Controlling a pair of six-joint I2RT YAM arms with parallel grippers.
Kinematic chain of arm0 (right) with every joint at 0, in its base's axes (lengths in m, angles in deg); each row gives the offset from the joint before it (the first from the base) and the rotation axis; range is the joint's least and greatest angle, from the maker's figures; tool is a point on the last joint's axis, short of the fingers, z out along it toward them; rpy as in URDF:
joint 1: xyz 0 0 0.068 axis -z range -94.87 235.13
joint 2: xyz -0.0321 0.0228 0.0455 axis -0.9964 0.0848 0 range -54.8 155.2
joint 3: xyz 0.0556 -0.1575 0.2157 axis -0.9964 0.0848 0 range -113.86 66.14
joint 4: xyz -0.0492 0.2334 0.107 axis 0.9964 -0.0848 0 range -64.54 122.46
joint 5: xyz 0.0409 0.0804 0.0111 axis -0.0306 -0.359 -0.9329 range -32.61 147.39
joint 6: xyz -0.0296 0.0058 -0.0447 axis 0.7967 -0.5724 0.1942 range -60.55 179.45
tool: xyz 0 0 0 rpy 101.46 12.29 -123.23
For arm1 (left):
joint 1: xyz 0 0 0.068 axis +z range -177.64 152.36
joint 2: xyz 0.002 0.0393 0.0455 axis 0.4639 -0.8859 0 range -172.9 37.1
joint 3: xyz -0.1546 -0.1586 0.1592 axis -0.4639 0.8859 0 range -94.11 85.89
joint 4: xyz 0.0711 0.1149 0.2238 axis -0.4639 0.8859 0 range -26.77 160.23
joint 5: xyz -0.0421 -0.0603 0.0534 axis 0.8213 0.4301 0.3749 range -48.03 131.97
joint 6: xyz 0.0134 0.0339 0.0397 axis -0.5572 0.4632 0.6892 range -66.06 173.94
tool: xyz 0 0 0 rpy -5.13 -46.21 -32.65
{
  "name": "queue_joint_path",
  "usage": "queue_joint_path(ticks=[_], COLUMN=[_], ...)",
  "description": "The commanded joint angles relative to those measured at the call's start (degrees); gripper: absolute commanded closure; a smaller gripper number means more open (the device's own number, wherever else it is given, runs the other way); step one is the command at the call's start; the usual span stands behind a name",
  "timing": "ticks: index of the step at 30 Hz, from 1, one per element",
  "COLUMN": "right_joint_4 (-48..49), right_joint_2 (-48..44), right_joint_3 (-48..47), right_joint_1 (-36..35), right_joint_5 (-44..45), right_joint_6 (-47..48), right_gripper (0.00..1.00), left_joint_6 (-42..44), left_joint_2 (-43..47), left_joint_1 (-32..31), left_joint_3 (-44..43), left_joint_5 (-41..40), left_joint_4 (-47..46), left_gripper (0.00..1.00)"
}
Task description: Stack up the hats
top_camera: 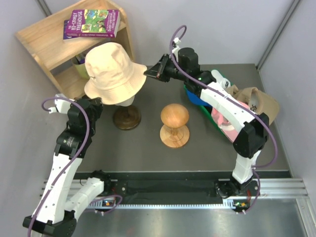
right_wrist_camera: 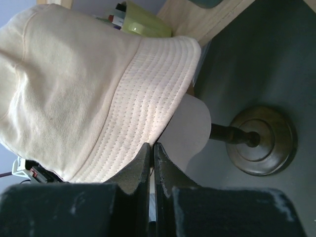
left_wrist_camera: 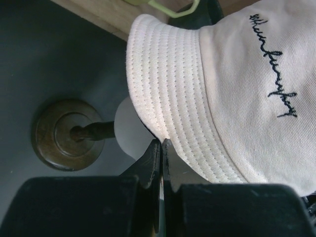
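- Nearest me on the bench (top_camera: pixel 148 153) stands one mushroom-shaped wooden stand (top_camera: pixel 174 126), bare.
- Just left of it is one dark round stand (top_camera: pixel 127 117) carrying one pale head form (left_wrist_camera: pixel 129 124).
- One peach hat (top_camera: pixel 112 74) sits on that form.
- My left hand (left_wrist_camera: pixel 161 143) has its fingers pressed together. The tips touch the hat's brim on its left side, and I cannot tell whether any cloth is nipped.
- To the right, behind my right arm, lies one pile of caps. I count three colours: tan (top_camera: pixel 256 101), pink (top_camera: pixel 222 121), blue (top_camera: pixel 196 98).
- My right hand (right_wrist_camera: pixel 152 146) is likewise closed tight, its tips at the brim's right edge.
- Farthest back is one wooden shelf (top_camera: pixel 49 42), with two stacked books (top_camera: pixel 94 23) on top, a purple one over a dark blue one.
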Motion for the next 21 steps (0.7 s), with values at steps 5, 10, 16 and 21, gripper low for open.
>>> queue_joint_path(ticks=[5, 10, 16, 21], right_joint_4=[-1.1, -2.8, -3.0, -0.8], right_joint_2=[-2.9, -2.8, -4.0, -8.0], right_joint_3=[2.2, 0.7, 2.3, 4.1], right_joint_1=[-0.3, -1.1, -1.1, -1.6], right_joint_5=[3.4, 5.1, 5.9, 7.5], right_joint_6=[3.3, 6.5, 10.3, 19.0], right_gripper=[1.00, 1.00, 0.73, 0.38], left_joint_6=[-0.5, 2.5, 5.6, 12.8], left_joint_2=[1.6, 0.4, 2.3, 5.0], left_joint_1=[0.4, 0.4, 0.4, 0.4], left_joint_3=[3.4, 2.3, 3.6, 3.7], left_joint_5=[0.0, 1.4, 2.6, 3.5], left_joint_4=[4.4, 4.2, 2.3, 2.8], left_gripper=[1.00, 1.00, 0.70, 0.16])
